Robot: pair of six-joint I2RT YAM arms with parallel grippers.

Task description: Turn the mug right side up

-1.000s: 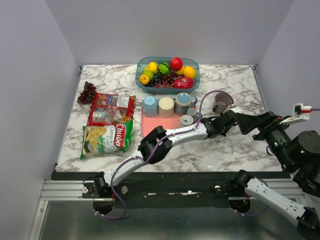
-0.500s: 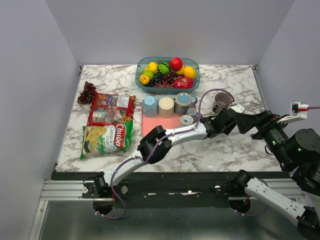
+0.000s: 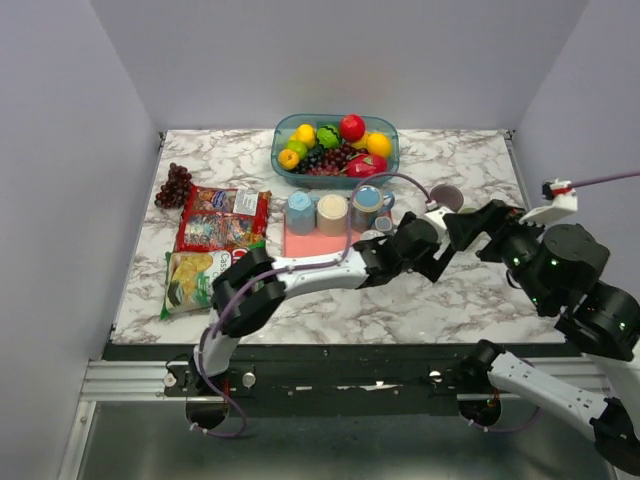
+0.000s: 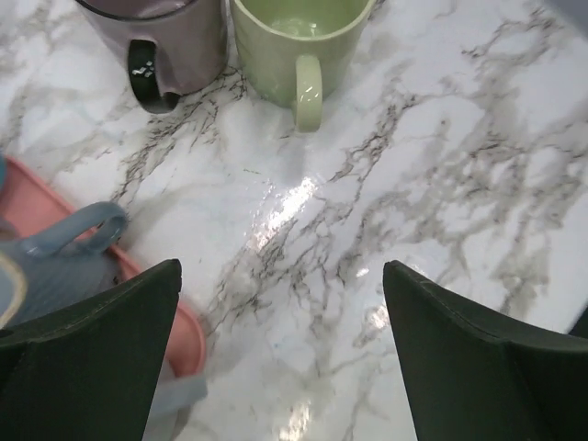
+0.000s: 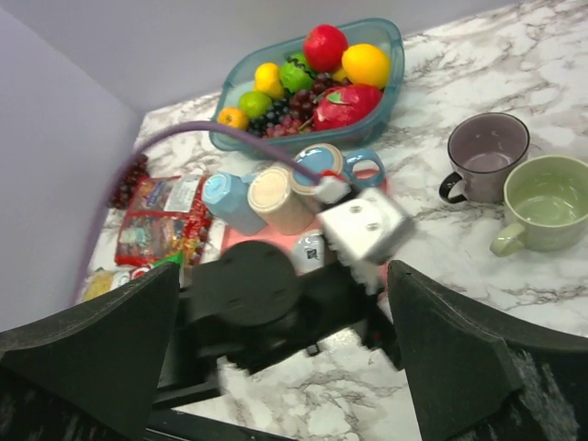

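Observation:
Two mugs stand mouth up, side by side on the marble: a purple mug [image 4: 165, 41] [image 5: 484, 152] [image 3: 446, 197] and a light green mug [image 4: 294, 46] [image 5: 549, 202], handles toward the left wrist camera. In the top view the green one is hidden behind the right arm. My left gripper [image 4: 280, 358] [image 3: 445, 250] is open over bare marble, a short way back from both mugs, holding nothing. My right gripper [image 5: 285, 358] [image 3: 470, 228] is open and empty, hovering above the left arm's wrist.
A pink mat [image 3: 320, 245] holds a blue cup [image 3: 300, 212], a cream cup [image 3: 332, 212] and a blue mug [image 3: 368, 205]. Behind it stands a fruit bowl [image 3: 283, 140]. Grapes [image 3: 175, 185] and snack bags [image 3: 218, 250] lie at the left.
My left gripper has opened and pulled back to the left, away from the mugs. The right arm has shifted slightly left, over the left wrist.

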